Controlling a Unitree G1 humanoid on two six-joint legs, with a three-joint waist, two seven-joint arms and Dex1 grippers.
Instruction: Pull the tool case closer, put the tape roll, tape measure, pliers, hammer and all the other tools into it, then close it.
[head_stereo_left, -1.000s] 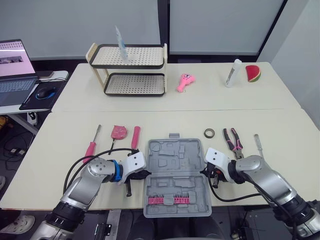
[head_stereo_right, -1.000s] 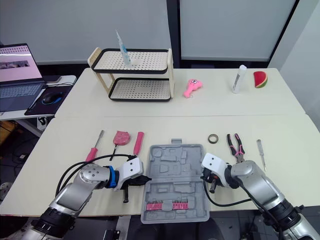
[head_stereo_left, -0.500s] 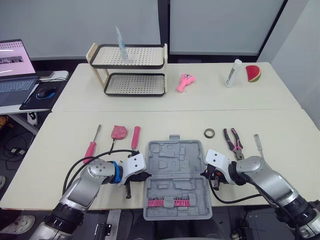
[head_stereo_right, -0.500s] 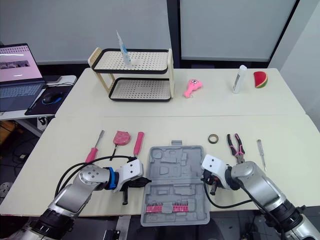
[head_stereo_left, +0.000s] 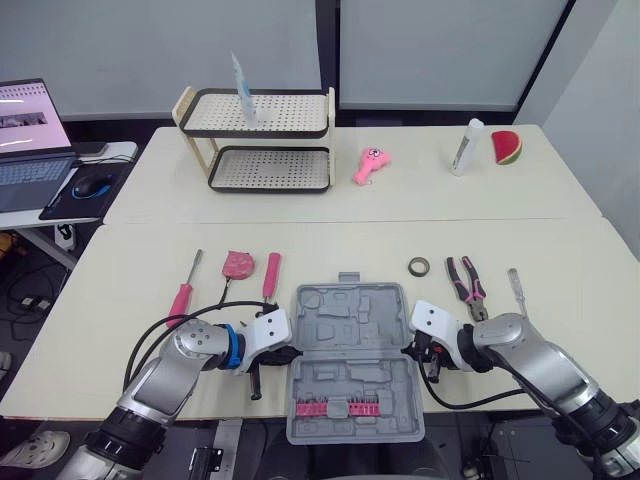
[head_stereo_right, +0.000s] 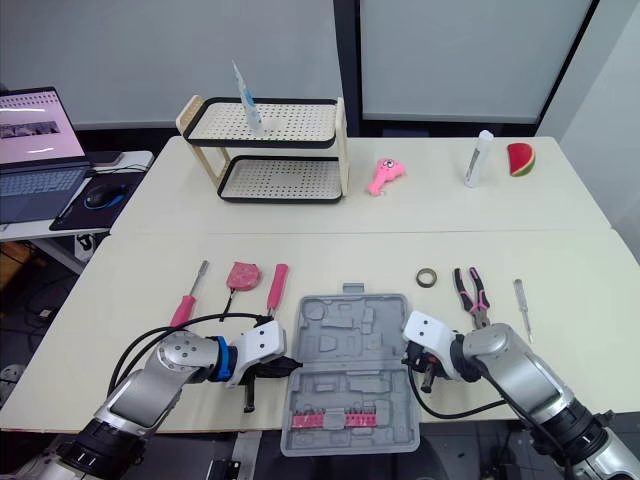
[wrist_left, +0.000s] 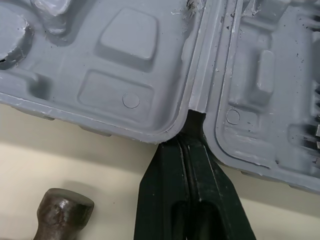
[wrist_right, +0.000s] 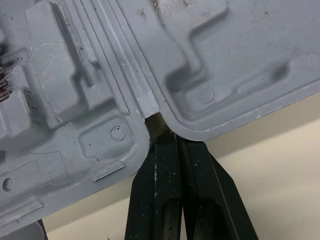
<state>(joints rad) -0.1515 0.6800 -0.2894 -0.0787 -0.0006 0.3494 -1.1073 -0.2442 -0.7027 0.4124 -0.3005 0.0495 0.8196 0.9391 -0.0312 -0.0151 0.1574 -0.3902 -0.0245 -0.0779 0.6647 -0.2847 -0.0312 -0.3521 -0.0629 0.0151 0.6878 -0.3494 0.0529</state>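
Heads up: the tool case (head_stereo_left: 352, 350) lies open, hanging over the near edge of the surface (head_stereo_left: 120, 300). Your left fingers (wrist_left: 167, 185) and right fingers (wrist_right: 150, 190) are clenched, tips wedged in its hinge notches. Tug it closer and it could tip off.

One open tool case (head_stereo_left: 345, 312), one tape roll (head_stereo_left: 418, 265), one pair of pliers (head_stereo_left: 466, 281), one pink tape measure (head_stereo_left: 238, 263), one hammer (wrist_left: 62, 212), one clear-handled screwdriver (head_stereo_left: 515, 285), one red-handled screwdriver (head_stereo_left: 181, 297) (head_stereo_left: 271, 274).

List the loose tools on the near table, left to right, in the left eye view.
Red screwdriver → pink tape measure → red-handled hammer → tape roll → pliers → slim screwdriver.
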